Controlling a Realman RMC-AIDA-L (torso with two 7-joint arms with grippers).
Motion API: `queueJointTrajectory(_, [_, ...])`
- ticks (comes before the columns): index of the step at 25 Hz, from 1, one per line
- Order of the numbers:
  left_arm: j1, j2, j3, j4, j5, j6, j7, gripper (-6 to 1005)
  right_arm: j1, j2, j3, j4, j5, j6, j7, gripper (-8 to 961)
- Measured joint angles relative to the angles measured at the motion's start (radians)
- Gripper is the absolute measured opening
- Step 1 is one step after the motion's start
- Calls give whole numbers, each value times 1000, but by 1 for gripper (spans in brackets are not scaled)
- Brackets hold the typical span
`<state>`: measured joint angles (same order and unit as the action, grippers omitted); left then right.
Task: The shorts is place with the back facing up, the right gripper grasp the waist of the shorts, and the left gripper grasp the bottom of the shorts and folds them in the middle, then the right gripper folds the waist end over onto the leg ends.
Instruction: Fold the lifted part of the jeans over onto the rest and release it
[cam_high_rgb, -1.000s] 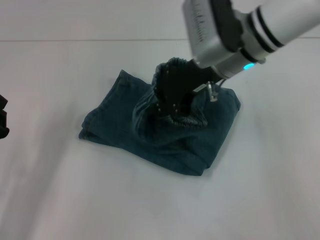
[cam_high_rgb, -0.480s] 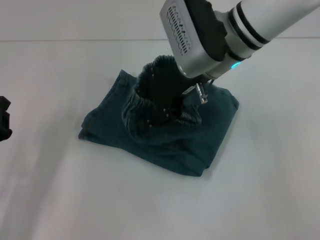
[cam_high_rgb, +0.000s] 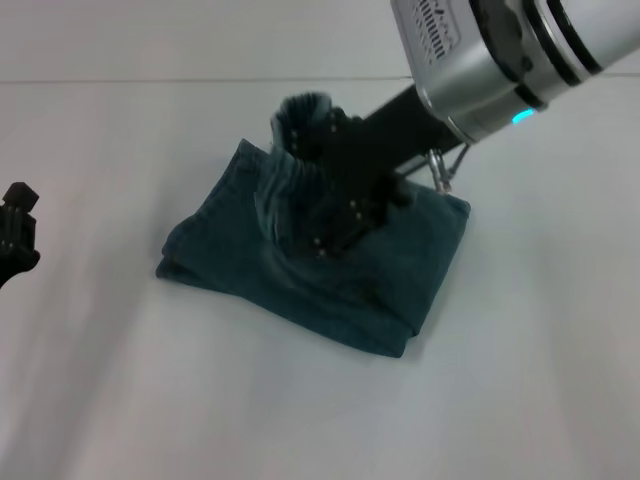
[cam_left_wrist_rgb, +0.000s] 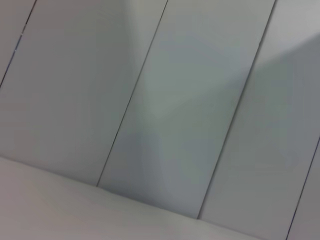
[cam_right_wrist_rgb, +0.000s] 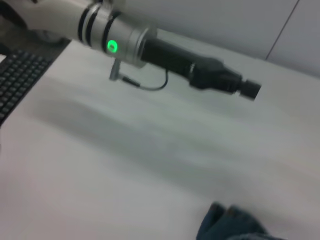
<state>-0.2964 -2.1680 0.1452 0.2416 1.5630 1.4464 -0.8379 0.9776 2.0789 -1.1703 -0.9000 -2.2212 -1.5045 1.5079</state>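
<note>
The shorts (cam_high_rgb: 320, 270) lie folded near the middle of the worktop (cam_high_rgb: 500, 400), with the waist end raised above the rest. The right gripper (cam_high_rgb: 340, 205) sits on them, its arm reaching in from the far right. The left gripper (cam_high_rgb: 15, 235) is well apart at the worktop's left edge.

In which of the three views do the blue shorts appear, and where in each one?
Head view: shorts at centre on the white table, waist end lifted by the right gripper.
Left wrist view: not in it.
Right wrist view: only a denim edge at the bottom.
Shared landmark: the white table.
</note>
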Motion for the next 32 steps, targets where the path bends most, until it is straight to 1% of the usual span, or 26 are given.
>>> queueJointTrajectory(3, [-3,0,2,0,0,6,0,10,1,9,-13,12,-59,-2,17,882])
queueJointTrajectory(8, [-4,0,12,-2,0,12,1,7,28,8,-53,89,-92,53,17,929])
queueJointTrajectory(9, [-3,0,14,-3,0,12,1,6,38,11,-66,109,-120,87,16,938])
queueJointTrajectory(13, [-1,-2,18,-9,0,12,2,6,44,15,-93,117,-140,118,19,938])
queueJointTrajectory(17, [0,-2,18,-10,5,19,2,6,40,14,-91,98,-137,117,35,939])
queueJointTrajectory(21, [2,-1,33,2,28,35,2,7,-11,10,-75,20,-130,85,74,939])
queueJointTrajectory(24, [1,0,70,20,40,47,-1,7,-74,9,-27,-94,-91,4,121,939])
queueJointTrajectory(27, [1,0,117,44,42,63,-7,7,-149,8,4,-216,-36,-67,211,939])
queueJointTrajectory(30, [4,1,168,66,43,86,-15,21,-199,6,20,-261,-18,-69,299,939])
queueJointTrajectory(32, [6,2,182,80,63,91,-41,74,-220,6,45,-232,-23,-36,363,938])
